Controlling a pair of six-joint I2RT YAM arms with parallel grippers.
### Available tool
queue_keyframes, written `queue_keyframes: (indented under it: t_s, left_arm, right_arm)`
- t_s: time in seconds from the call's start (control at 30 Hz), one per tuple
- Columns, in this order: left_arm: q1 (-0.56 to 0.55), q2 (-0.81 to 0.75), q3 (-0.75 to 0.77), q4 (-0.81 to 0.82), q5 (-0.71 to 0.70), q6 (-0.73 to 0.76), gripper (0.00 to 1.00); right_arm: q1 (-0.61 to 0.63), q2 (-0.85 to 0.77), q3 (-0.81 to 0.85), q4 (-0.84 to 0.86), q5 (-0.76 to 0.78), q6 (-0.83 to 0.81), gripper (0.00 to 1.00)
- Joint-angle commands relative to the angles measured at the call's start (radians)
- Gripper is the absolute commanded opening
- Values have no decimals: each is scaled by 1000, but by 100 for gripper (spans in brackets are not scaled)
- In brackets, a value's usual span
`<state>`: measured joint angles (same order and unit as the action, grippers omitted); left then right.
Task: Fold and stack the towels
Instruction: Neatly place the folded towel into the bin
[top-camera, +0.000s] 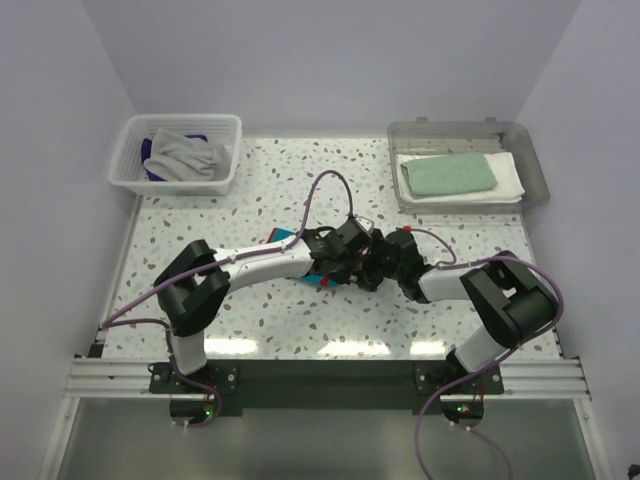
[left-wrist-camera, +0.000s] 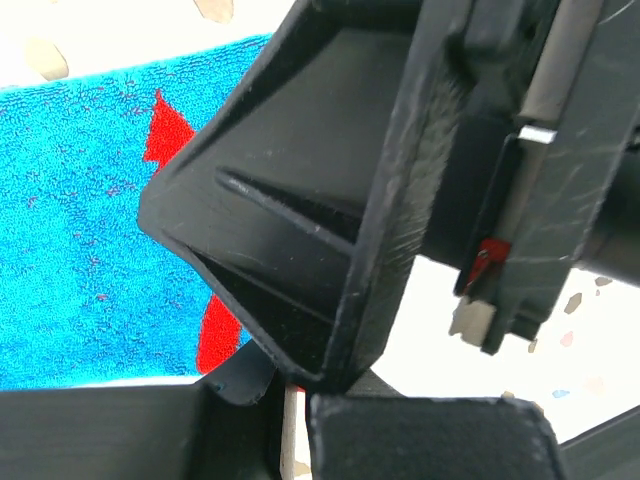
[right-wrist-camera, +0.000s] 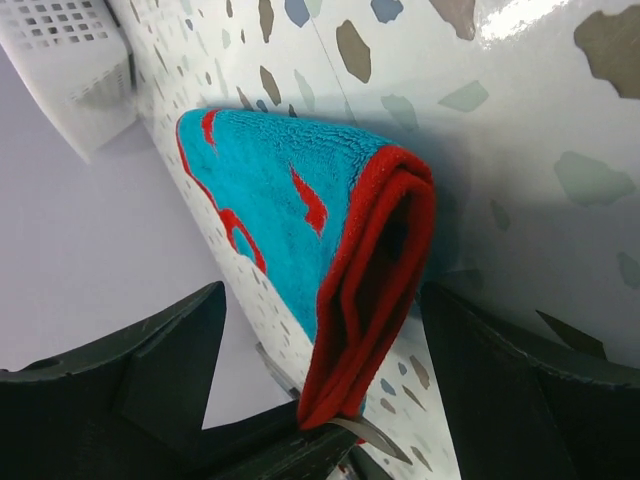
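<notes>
The turquoise-and-red towel (top-camera: 286, 238) lies folded at the table's middle, mostly under both grippers. In the right wrist view its thick red folded edge (right-wrist-camera: 375, 280) stands between the two fingers of my right gripper (right-wrist-camera: 340, 375), which is open, one finger on each side and clear of the cloth. My left gripper (left-wrist-camera: 295, 430) is shut, pinching the lower corner of that red edge; the towel (left-wrist-camera: 80, 230) spreads flat to its left. The two grippers (top-camera: 345, 262) (top-camera: 375, 260) nearly touch. A mint green towel (top-camera: 450, 176) lies folded on a white towel (top-camera: 510, 186).
The clear grey tray (top-camera: 470, 130) at the back right holds the mint and white towels. A white slatted basket (top-camera: 130, 170) at the back left holds a crumpled grey towel (top-camera: 190, 155) and a dark purple one (top-camera: 150, 160). The basket (right-wrist-camera: 65, 70) also shows far off.
</notes>
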<state>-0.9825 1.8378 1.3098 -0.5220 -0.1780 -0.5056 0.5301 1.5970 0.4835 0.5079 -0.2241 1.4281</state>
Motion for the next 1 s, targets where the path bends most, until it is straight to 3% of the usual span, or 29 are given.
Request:
queue_keyframes:
  t_s: [0.0, 0.2, 0.23, 0.33, 0.43, 0.6, 0.8, 0.97]
  left_arm:
    - [13, -3, 45, 77, -2, -40, 0]
    - [13, 20, 37, 96, 46, -48, 2]
    - [11, 21, 36, 102, 55, -48, 8]
    - [11, 25, 31, 108, 75, -51, 23]
    - [11, 8, 16, 123, 86, -51, 39]
    - [31, -37, 6, 109, 87, -47, 71]
    - [172, -169, -50, 100, 137, -37, 96]
    - [275, -288, -66, 47, 143, 41, 100]
  right_arm:
    - [53, 50, -34, -151, 11, -32, 83]
    - [54, 50, -2, -189, 37, -84, 52]
    - [54, 52, 3, -196, 32, -99, 42]
    - [53, 31, 9, -222, 34, -124, 26]
    - [51, 11, 50, -282, 42, -179, 2]
    - [44, -19, 148, -426, 60, -332, 0]
    - [-34, 37, 331, -649, 63, -643, 0]
    - [-113, 84, 487, -781, 37, -808, 0]
